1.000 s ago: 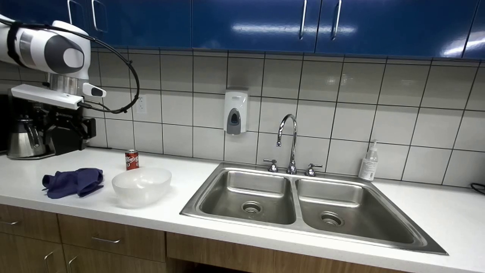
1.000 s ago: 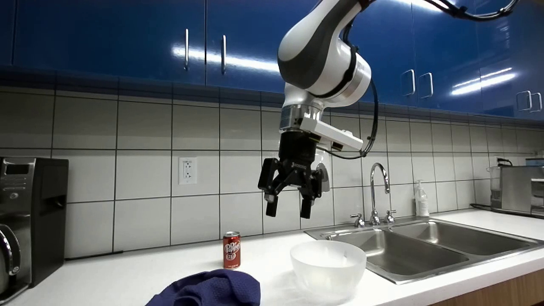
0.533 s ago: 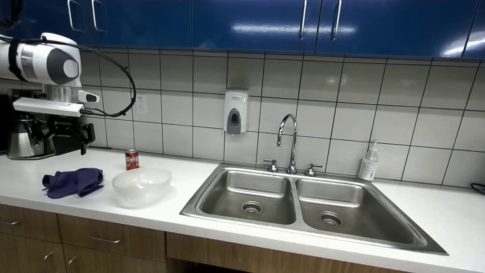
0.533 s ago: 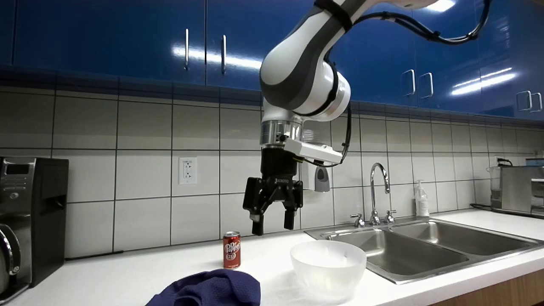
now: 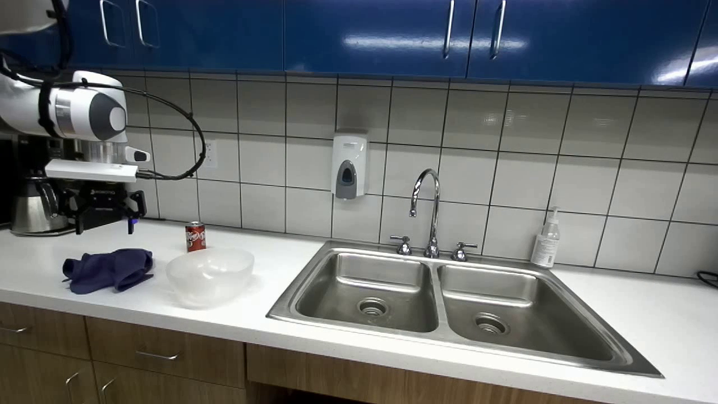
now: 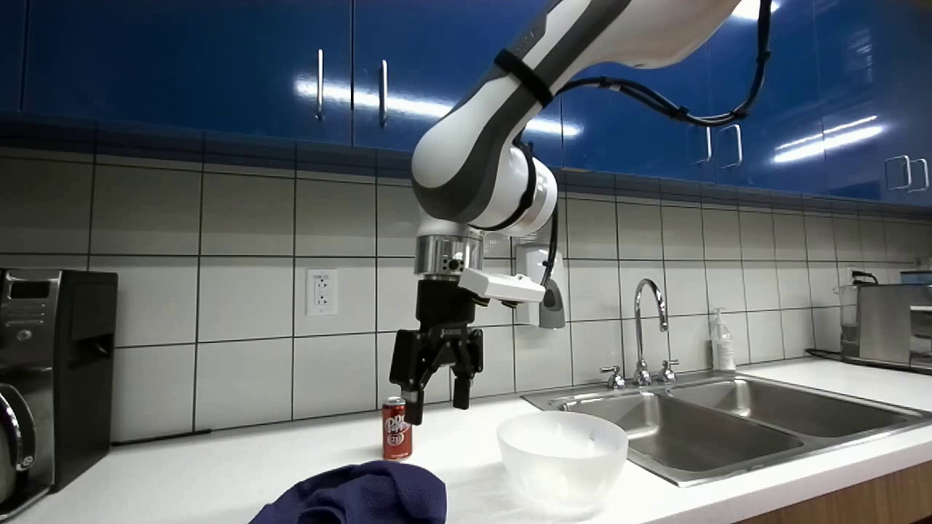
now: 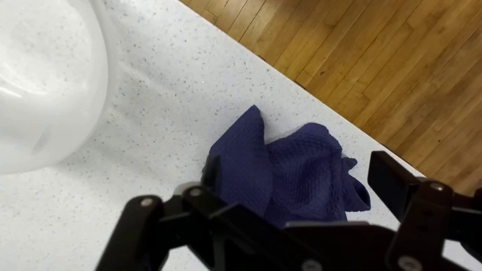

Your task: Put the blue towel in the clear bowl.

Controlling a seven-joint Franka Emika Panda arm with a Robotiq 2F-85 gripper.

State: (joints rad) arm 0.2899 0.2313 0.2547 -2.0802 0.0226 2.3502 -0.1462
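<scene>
Well to the left of the round, frosted, see-through bowl [image 5: 210, 280], in an exterior view, stands a shiny metal carafe [image 5: 36, 210]. Nearer the bowl, on the same side, the black two-fingered gripper [image 5: 105, 229] hangs over the white, grey-speckled counter [image 7: 158, 124], its fingers apart. Lower down, left of the bowl and separate from it, lies the dark blue cloth towel [image 5: 112, 269]. A strip of counter parts the two; in the wrist view a narrower strip runs between towel and counter edge, with brown wooden floorboards [image 7: 357, 49] beyond. The towel is waffle-textured, bunched into folds with a pointed tip. Just behind the bowl and to its left, a red cylindrical soda can [image 5: 195, 237] stands upright. The bowl has smooth, curved walls and a wide mouth facing up. Right of it, past more counter, sits a double stainless-steel sink [image 5: 440, 306] with an arched chrome faucet [image 5: 436, 216].
</scene>
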